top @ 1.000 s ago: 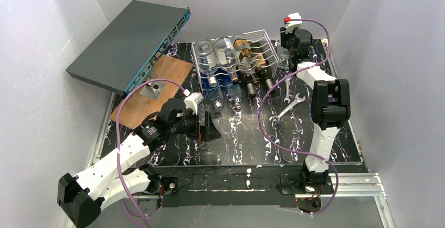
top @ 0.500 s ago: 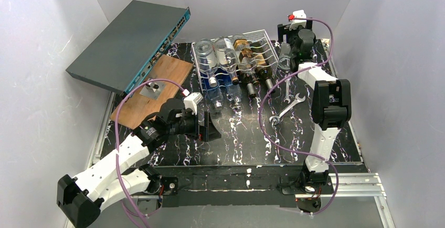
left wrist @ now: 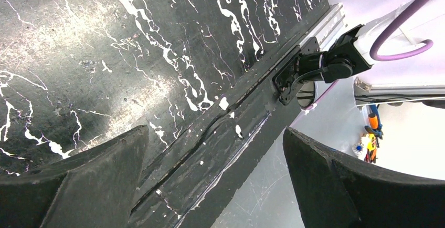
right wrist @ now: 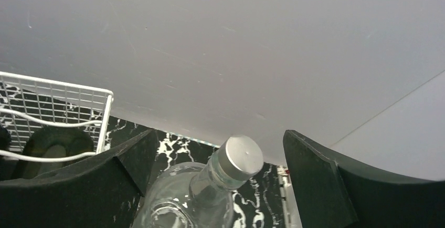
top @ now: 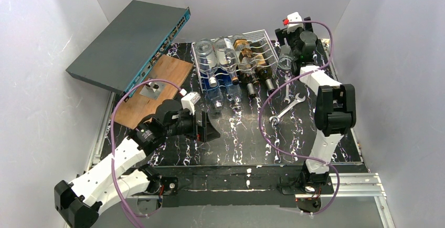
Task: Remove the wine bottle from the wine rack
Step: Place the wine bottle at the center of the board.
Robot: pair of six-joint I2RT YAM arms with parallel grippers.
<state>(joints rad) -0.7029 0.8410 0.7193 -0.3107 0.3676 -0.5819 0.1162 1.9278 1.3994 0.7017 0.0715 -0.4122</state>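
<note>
Clearing wine bottle (right wrist: 204, 188) looks like current step. Your right pincer (right wrist: 220, 178) stands released, jaws astride it; bottle upright on bench (top: 236, 138), just beside wine rack (right wrist: 57, 99). Lift straight up; avoid cap (right wrist: 240, 157). Left pincer (left wrist: 215, 178) released, empty.

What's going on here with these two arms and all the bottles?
A two-armed robot is unloading a white wire wine rack. The right gripper is open around a clear bottle that stands on the table just right of the rack. Several other bottles lie in the rack. The left gripper hangs open over the table, holding nothing.
</note>
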